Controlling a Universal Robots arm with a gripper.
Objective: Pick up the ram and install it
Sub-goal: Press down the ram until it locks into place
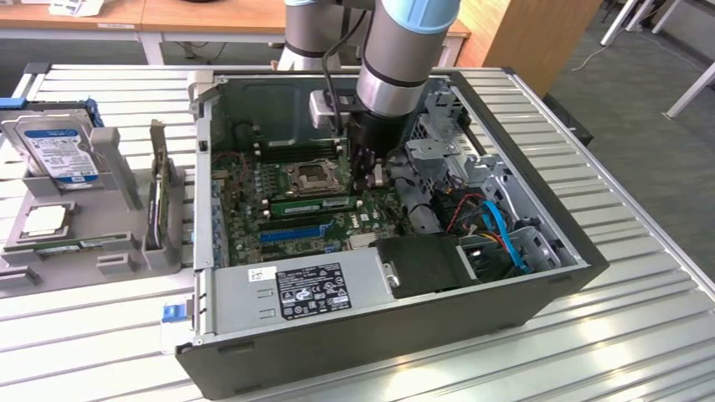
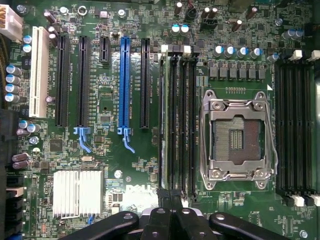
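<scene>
Gripper (image 2: 170, 216) closed, empty, low over the memory slots (image 2: 182, 120).
Ram (image 1: 313, 203) looks already in its slot beside the CPU socket (image 2: 237, 136); fully latched or not, cannot tell.

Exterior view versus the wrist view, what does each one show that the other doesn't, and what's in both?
Exterior view: the open computer case, its power supply, the hard drive in a grey tray on the exterior view's left, and the arm reaching into the case. Wrist view: a white expansion slot and rows of small round capacitors. Both: the motherboard, the empty CPU socket, the blue slot, and the ram standing in a slot beside that socket.
</scene>
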